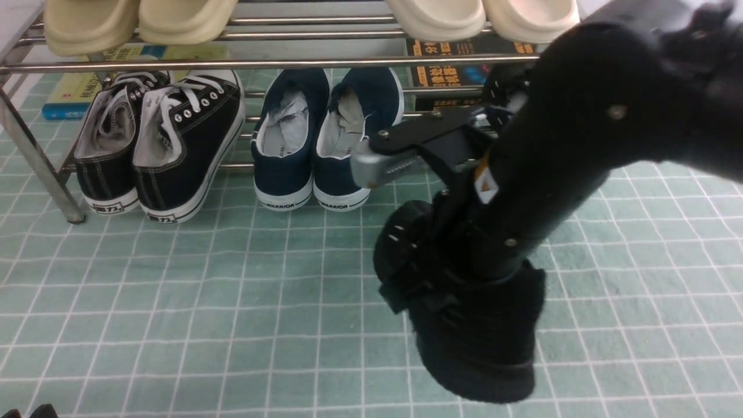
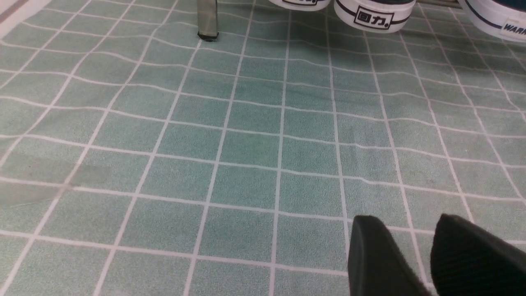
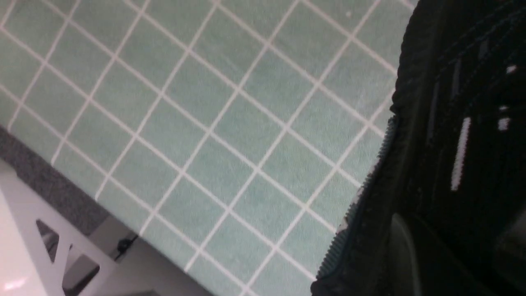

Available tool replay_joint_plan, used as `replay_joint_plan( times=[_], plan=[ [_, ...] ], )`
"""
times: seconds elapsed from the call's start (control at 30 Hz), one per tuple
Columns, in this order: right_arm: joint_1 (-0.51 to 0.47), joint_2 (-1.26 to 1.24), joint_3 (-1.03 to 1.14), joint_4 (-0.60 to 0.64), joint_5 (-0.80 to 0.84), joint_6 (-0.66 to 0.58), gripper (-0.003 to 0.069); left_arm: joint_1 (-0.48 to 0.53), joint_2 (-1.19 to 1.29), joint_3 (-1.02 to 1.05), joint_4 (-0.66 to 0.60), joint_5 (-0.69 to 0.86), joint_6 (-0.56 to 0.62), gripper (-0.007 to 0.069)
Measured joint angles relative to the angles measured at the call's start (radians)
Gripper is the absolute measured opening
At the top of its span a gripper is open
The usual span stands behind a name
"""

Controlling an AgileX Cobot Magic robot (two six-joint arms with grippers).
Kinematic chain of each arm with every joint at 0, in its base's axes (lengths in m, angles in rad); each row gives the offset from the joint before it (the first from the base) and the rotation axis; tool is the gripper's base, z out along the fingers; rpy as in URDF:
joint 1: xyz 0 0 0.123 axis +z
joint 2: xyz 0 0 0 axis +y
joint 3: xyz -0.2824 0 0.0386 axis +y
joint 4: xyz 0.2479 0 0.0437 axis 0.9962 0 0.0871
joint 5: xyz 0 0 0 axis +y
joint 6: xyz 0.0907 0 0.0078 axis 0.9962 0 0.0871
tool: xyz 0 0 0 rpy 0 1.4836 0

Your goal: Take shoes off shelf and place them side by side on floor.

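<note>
My right gripper (image 1: 429, 273) is shut on one all-black knit sneaker (image 1: 476, 348), held in front of the shelf (image 1: 278, 62) low over the pale green gridded floor (image 1: 232, 290). Whether the sneaker touches the floor I cannot tell. In the right wrist view the sneaker (image 3: 452, 123) fills one side and a finger (image 3: 404, 250) sits inside its opening. The second black sneaker (image 1: 504, 87) shows partly on the lower tier, behind my right arm. My left gripper (image 2: 407, 230) hovers open over bare floor (image 2: 246, 144), nothing between its fingers; its tips (image 1: 35, 412) peek in at the front view's lower left.
Black canvas sneakers with white soles (image 1: 157, 145) and navy WARRIOR slip-ons (image 1: 325, 139) fill the lower tier's left and middle. Beige slippers (image 1: 139, 20) and cream slippers (image 1: 482, 17) sit on top. Books (image 1: 69, 96) lie behind. A shelf leg (image 1: 40, 168) stands at left.
</note>
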Motion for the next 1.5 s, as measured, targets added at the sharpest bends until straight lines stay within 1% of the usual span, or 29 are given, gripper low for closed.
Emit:
replay_joint_plan(
  times=[0.13, 0.27, 0.3, 0.4, 0.53, 0.8, 1.03, 1.17, 1.23, 1.27, 1.4, 1.5],
  plan=[
    [0.0, 0.077, 0.0, -0.049, -0.086, 0.007, 0.001, 0.0, 0.0, 0.0, 0.001, 0.0, 0.0, 0.0242],
    [0.0, 0.116, 0.002, -0.125, -0.112, 0.056, 0.0011, 0.0, 0.0, 0.0, 0.002, 0.0, 0.0, 0.0242],
    [0.0, 0.13, 0.002, -0.179, -0.118, 0.101, 0.0013, 0.0, 0.0, 0.0, 0.002, 0.0, 0.0, 0.0242],
    [0.0, 0.139, 0.002, -0.255, -0.125, 0.174, 0.0013, 0.0, 0.0, 0.0, 0.002, 0.0, 0.0, 0.0242],
    [0.0, 0.146, 0.002, -0.303, -0.132, 0.257, 0.0016, 0.0, 0.0, 0.0, 0.003, 0.0, 0.0, 0.0242],
    [0.0, 0.194, 0.002, -0.29, -0.206, 0.288, 0.0021, 0.0, 0.0, 0.0, 0.003, 0.0, 0.0, 0.0242],
    [0.002, 0.256, 0.002, -0.272, -0.221, 0.291, 0.0027, 0.0, 0.0, 0.0, 0.007, 0.0, 0.0, 0.0242],
    [0.002, 0.272, 0.002, -0.238, -0.235, 0.309, 0.0038, 0.0, 0.0, 0.0, 0.009, 0.0, 0.0, 0.0242],
    [0.002, 0.273, 0.002, -0.216, -0.244, 0.329, 0.0081, 0.0, 0.0, 0.0, 0.011, 0.0, 0.0, 0.0242],
    [0.002, 0.273, 0.002, -0.214, -0.244, 0.329, 0.0081, 0.0, 0.0, 0.0, 0.011, 0.0, 0.0, 0.0242],
    [0.002, 0.273, -0.002, -0.167, -0.242, 0.33, 0.0242, 0.0, 0.0, 0.0, 0.011, 0.0, 0.0, 0.0242],
    [0.002, 0.273, -0.045, -0.125, -0.16, 0.309, 0.0356, 0.0, 0.0, 0.0, 0.011, 0.0, 0.0, 0.0242]
  ],
)
